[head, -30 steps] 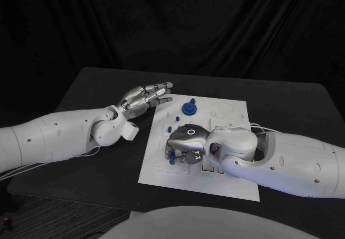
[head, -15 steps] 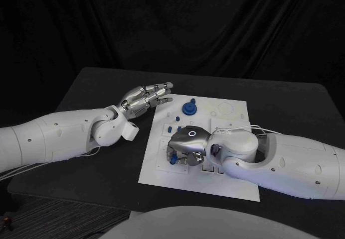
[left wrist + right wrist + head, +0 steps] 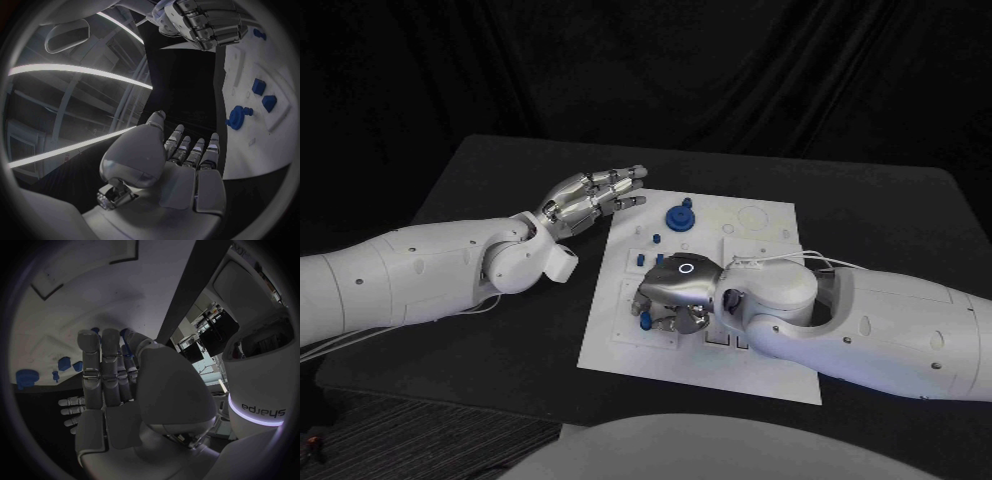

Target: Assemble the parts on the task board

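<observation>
The right hand [image 3: 678, 290] hovers over small blue parts [image 3: 646, 322] on the task board [image 3: 762, 365]; whether it grips one cannot be told. It could knock them loose. The left hand [image 3: 593, 194] waits open.

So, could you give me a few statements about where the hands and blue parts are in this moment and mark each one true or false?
1. The right hand is over the task board. True.
2. The left hand holds a blue part. False: it hovers empty, fingers extended, beside the board's far left edge.
3. A round blue part stands on the far part of the board. True.
4. The task board lies on a white table. False: the table is black.
5. Both hands rest on the board. False: only the right hand is over it.
</observation>
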Tool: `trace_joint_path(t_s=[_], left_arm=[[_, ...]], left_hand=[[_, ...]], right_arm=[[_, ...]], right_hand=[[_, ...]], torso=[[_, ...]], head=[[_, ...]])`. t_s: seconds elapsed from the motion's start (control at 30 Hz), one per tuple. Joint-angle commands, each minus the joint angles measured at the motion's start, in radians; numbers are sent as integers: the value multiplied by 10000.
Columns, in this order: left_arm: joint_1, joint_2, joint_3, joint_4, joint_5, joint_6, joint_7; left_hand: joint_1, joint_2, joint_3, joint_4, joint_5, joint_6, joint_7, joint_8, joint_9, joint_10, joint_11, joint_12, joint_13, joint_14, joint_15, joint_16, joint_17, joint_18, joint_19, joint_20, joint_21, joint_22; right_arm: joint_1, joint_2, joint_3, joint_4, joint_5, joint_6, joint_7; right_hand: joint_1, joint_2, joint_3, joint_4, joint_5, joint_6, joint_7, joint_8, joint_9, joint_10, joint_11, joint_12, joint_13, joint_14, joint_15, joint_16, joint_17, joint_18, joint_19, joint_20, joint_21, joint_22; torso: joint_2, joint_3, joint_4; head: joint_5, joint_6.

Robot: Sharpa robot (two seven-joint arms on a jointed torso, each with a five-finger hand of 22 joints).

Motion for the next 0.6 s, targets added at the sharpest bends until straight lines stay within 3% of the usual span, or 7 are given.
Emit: trace_joint_path(t_s=[0.03,0.07,0.13,0.2,0.3,0.43,0.6], left_arm=[[-11,12,8,9,57,132,113],[-12,11,8,9,57,133,111],[-12,6,8,9,57,136,103],[-12,-1,8,12,57,139,97],[-12,-29,8,29,57,134,89],[-12,-94,8,63,57,110,81],[-12,-179,8,90,57,71,74]], left_hand=[[-31,103,42,-6,55,-76,-26,2,-9,-61,15,-53,-5,-7,56,15,3,-62,-5,18,-8,-7],[-31,103,42,-6,55,-76,-26,2,-9,-61,15,-53,-5,-7,56,15,3,-62,-5,18,-8,-7],[-31,103,42,-6,55,-76,-26,2,-9,-61,15,-53,-5,-7,56,15,3,-62,-5,18,-8,-7],[-31,112,52,-8,55,-80,-23,1,-10,-63,17,-56,-5,-9,59,14,2,-64,-10,19,-10,-18],[-31,112,52,-8,55,-80,-23,1,-10,-63,17,-56,-5,-9,59,14,2,-64,-10,19,-10,-18],[-32,116,57,-9,54,-70,-20,2,-9,-62,19,-47,-4,-3,60,21,4,-65,0,19,-6,-4],[-33,118,61,-10,53,-54,-18,5,-6,-60,21,-38,-2,0,62,26,6,-65,7,19,-4,4]], right_arm=[[-28,-18,1,-29,-71,33,-7],[-28,-25,1,-34,-71,5,19],[-29,-55,1,-45,-71,-127,124],[-28,-111,1,-42,-71,-347,264],[-23,-330,1,27,-70,-938,610],[76,-838,1,276,142,-1797,1094],[538,-1824,2,805,1044,-3011,1833]], right_hand=[[-98,-104,-300,-70,-7,-1494,-614,11,-16,-1213,108,184,-28,-254,-93,-55,-107,143,-251,-6,-449,633],[-101,-86,-801,-4,-20,-4424,-999,-180,-184,-2293,207,89,-5,-547,-114,-81,-129,218,-584,56,-1166,498],[173,-200,-1625,419,-44,-5807,-1234,-296,-292,-3049,260,104,-18,-763,-44,-42,-162,309,-842,97,-1720,401],[849,-756,-2453,1913,-47,-7057,-1629,-381,-381,-3831,313,155,-4,-944,101,-18,-233,423,-1102,121,-2271,300],[162,-1049,-2800,1927,-163,-7349,-1695,-405,-400,-4194,354,268,16,-1122,108,-15,-281,416,-1337,241,-2782,204],[-541,-1048,-2841,1930,-349,-7043,-1609,-342,-352,-4168,326,610,77,-1142,98,120,-278,410,-1270,262,-2578,259],[-794,-587,-2491,1898,-439,-5755,-991,-82,-195,-3476,286,1555,254,-962,51,462,-244,308,-832,237,-1567,468]], torso=[[2,3,0],[1,3,0],[1,4,2],[-1,4,2],[-7,3,0],[-5,3,7],[1,6,-8]], head=[[7,0],[5,0],[-5,0],[-7,0],[16,0],[23,0],[-26,0]])
